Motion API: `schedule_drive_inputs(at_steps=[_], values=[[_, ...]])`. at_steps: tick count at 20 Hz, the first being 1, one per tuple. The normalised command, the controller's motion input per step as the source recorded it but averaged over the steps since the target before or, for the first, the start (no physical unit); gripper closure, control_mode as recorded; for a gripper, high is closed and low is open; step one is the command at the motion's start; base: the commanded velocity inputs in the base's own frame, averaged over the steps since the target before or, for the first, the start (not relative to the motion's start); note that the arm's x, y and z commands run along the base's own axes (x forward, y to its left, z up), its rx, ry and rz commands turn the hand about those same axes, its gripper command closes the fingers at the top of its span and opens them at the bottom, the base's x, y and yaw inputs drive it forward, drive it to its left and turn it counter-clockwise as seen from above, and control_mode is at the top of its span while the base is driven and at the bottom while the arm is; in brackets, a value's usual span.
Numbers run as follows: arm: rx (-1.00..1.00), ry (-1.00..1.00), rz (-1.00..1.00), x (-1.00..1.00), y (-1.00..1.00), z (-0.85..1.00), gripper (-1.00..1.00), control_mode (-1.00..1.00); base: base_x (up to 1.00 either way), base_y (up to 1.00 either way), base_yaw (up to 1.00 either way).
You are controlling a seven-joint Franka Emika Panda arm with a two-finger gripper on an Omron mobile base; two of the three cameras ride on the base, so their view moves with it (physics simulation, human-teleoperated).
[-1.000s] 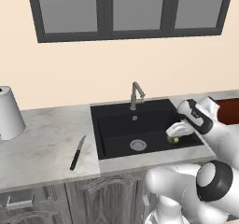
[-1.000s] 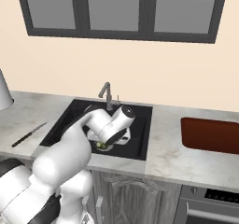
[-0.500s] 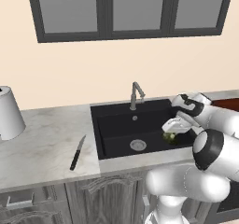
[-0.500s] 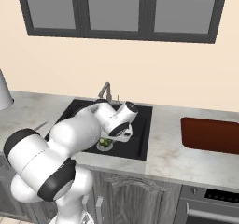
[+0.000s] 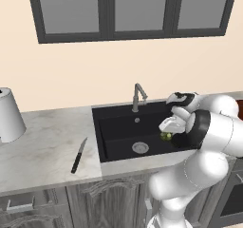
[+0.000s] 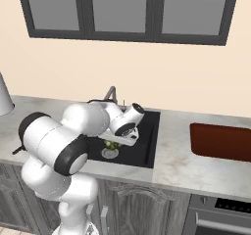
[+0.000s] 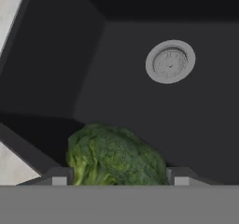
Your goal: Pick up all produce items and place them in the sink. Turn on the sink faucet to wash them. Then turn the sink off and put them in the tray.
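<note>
Gripper (image 7: pixel 114 178) hangs over the black sink (image 5: pixel 114 127), its finger tips set wide on either side of the broccoli floret (image 7: pixel 114 155), seemingly clasping it though actual contact is hard to judge. From the hand view the round drain (image 7: pixel 170 61) lies bare beyond the floret, while from the left base view the arm hides all but a green sliver. A faucet (image 5: pixel 138 95) stands behind the basin, a knife (image 5: pixel 79 156) lies on the counter (image 5: pixel 42 146) to its left, and the reddish tray (image 6: pixel 220 141) sits well apart on the right

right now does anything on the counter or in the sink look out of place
Only the knife: it lies loose and askew on the counter left of the sink. The broccoli sits between the jaws over the basin, as expected. Nothing spilled or damaged.
</note>
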Motion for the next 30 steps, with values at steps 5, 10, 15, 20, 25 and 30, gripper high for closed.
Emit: schedule_drive_inputs(at_steps=[5, 10, 15, 20, 25, 30], values=[[0.00, 0.00, 0.00, 0.02, 0.00, -0.03, 1.00, -1.00, 0.00, 0.00, 0.00], [0.00, 0.00, 0.00, 0.01, 0.00, -0.14, 1.00, -1.00, 0.00, 0.00, 0.00], [0.00, 0.03, 0.00, 0.10, 0.00, -0.26, 1.00, -1.00, 0.00, 0.00, 0.00], [-0.02, 0.00, 0.00, 0.20, 0.02, -0.32, 1.00, -1.00, 0.00, 0.00, 0.00], [-0.01, 0.00, 0.00, 0.20, 0.01, -0.22, 1.00, -1.00, 0.00, 0.00, 0.00], [0.00, 0.00, 0.00, 0.00, 0.00, -0.19, 1.00, -1.00, 0.00, 0.00, 0.00]])
